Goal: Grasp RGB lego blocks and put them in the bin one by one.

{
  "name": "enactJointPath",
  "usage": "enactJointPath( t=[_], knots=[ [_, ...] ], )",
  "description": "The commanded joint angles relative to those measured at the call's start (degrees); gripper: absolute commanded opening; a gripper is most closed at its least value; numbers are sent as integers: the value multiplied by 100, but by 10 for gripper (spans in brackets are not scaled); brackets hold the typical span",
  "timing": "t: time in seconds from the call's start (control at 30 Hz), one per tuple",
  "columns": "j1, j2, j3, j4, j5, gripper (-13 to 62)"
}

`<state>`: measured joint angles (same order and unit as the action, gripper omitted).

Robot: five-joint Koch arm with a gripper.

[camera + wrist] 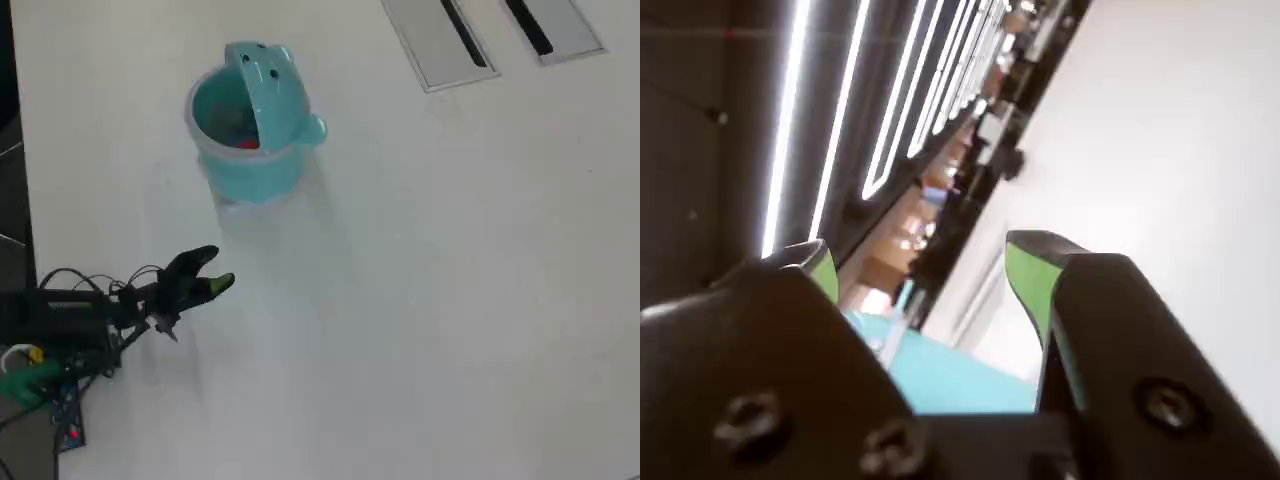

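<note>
Bin [255, 170]: round turquoise tub, pale rim, upright on white bench [430, 300], toward upper left of overhead view. Lid [268, 85] hinged open, standing up at right side of rim; two small ears and dark dot eyes visible on inner face. Small rounded knob projecting from tub wall on right side. Interior partly visible: red block [246, 143] lying at bottom near front wall; further contents too blurred to identify.

Tool [212, 272]: at lower left of overhead view, below bin and well apart from it, above bare bench surface. Jaws parted; green-padded fingertips [1032, 275] spread with clear gap between them in wrist view; nothing held. Turquoise surface, blurred, visible through gap at bottom of wrist view. Arm body and cables [70, 290] at left bench edge.

Grey slotted panels [440, 40]: two, set flush into bench at upper right of overhead view, well apart from bin.
</note>
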<state>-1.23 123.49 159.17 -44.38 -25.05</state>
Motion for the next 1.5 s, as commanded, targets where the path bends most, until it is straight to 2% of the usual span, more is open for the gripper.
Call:
enactJointPath(
  t=[0.0,0.77,1.0,1.47],
  knots=[
    [-9,141,35,-782,18,313],
    [-53,545,2224,-1591,18,313],
    [237,545,2259,-563,334,317],
    [264,519,2259,1529,114,346]
  ],
)
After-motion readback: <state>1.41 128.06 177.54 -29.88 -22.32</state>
